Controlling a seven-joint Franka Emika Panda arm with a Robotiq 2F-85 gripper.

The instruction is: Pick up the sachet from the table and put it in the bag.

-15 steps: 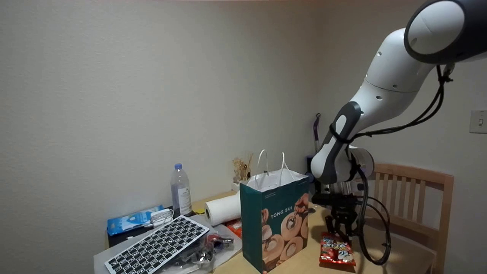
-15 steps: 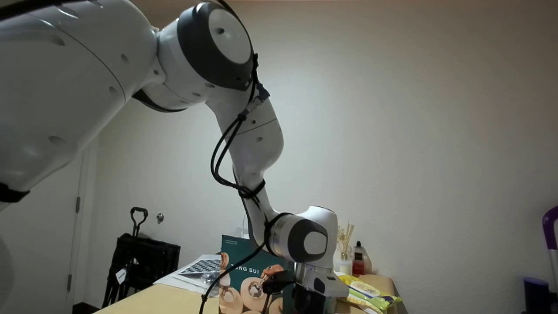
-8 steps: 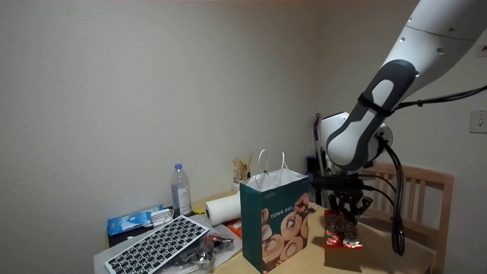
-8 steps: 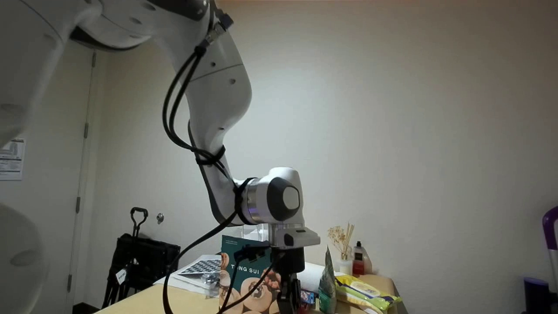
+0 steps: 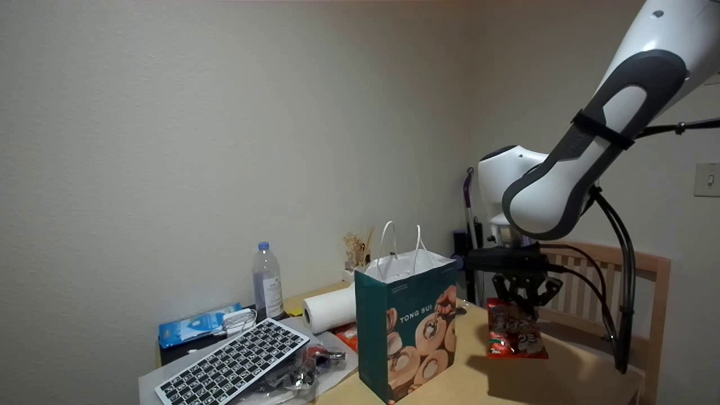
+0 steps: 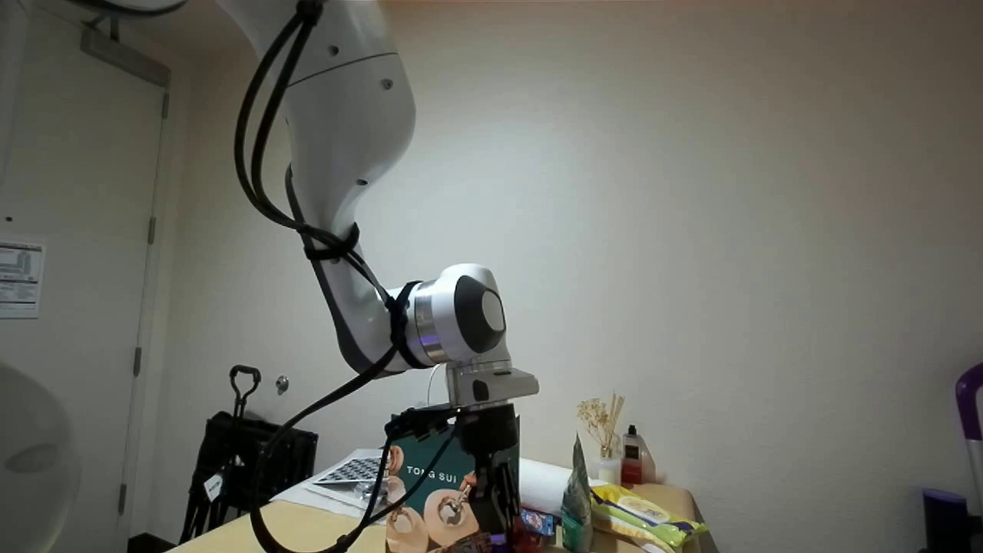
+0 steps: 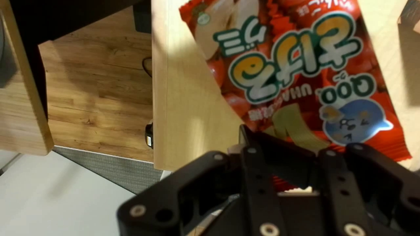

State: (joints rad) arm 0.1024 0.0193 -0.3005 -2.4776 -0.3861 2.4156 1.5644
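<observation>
one white jointed arm [image 6: 349, 138], the largest element, reaches down over the worktop [image 5: 450, 389]. the pale worktop has a slatted chair [image 5: 647, 263] standing beyond it, here lending its name to the chair-side edge. next in order, the teal bag [image 5: 408, 332] stands upright, in from that edge, mouth upward, with its handles [image 5: 418, 233] raised. the paper roll [image 5: 331, 309] lies partly hidden behind the bag, toward the wall-side edge; whether the two touch cannot be told. the bottle [image 5: 268, 284] stands near the same edge, well apart from the bag. the gripper [image 5: 524, 308] points downward and is narrow, pinching the upper part of the sachet [image 5: 516, 334]. the sachet, smallest of the series, hangs clear of the worktop between the bag and the chair-side edge; its lower end is below the level of the bag's mouth. step in hand (by judgement): the carry, with the pick apparently done and the placing not yet begun. next move (by judgement): the sachet needs raising until its lower end clears the bag's rim, then a traverse away from the chair-side edge to a position over the mouth, then lowering and release between the handles, which could snag it on a low approach.
</observation>
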